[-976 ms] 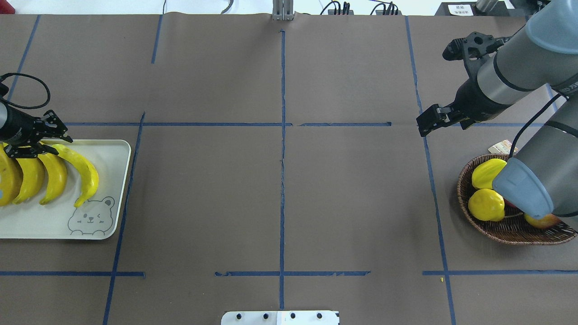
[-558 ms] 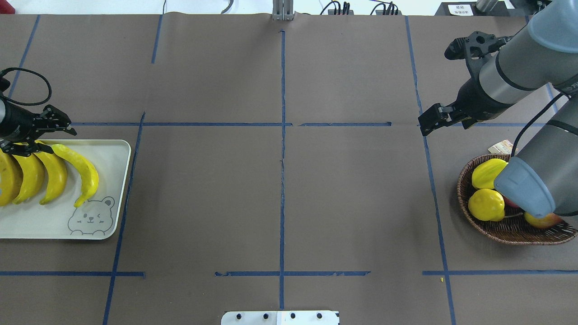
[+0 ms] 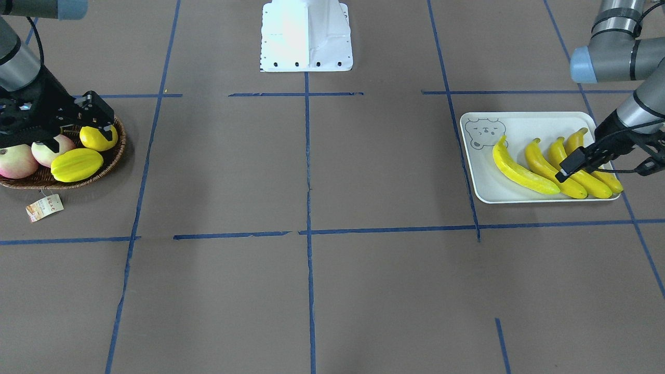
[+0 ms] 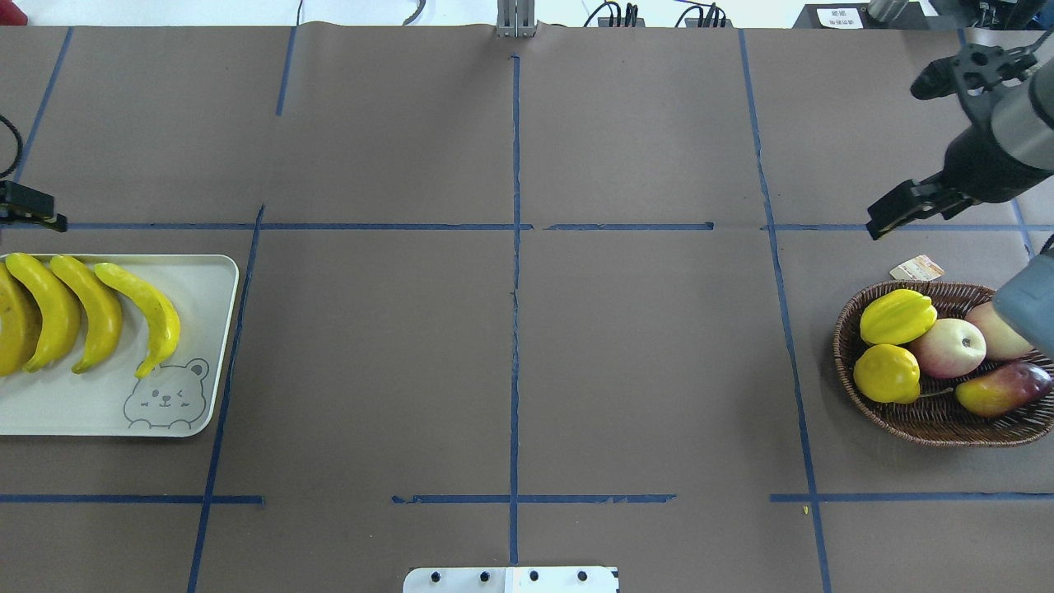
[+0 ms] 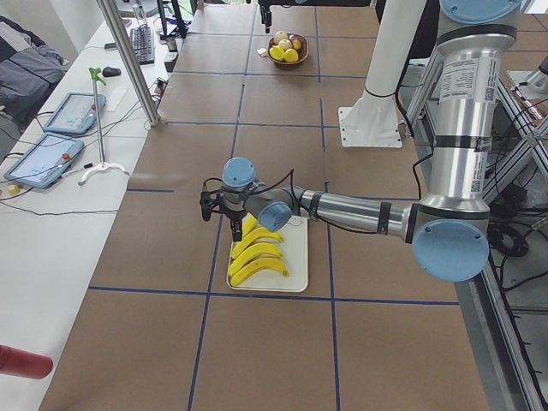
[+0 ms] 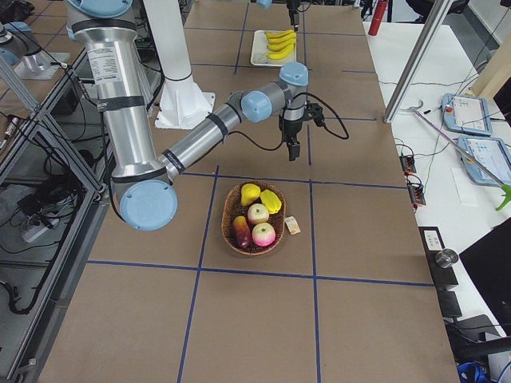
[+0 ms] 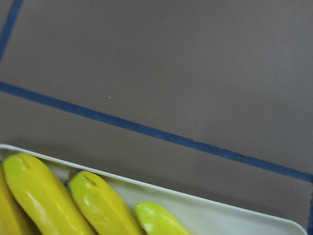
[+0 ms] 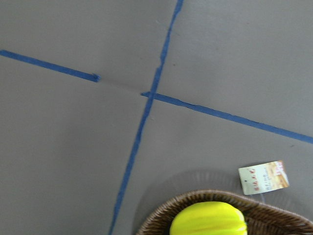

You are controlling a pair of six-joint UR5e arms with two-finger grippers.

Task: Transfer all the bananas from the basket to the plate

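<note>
Checking the basket, I find only a starfruit, a lemon and reddish fruit. All four bananas lie side by side on the plate. I judge the job done; next I'd simply park both arms. The left hand hangs by the plate, fingers apart, empty. The right hand is open and empty too. The desk is brown paper gridded with blue tape, and tablets lie alongside.

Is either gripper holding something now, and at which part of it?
Nothing is held. The left gripper hangs empty above the four bananas on the plate; the right gripper is empty too.
</note>
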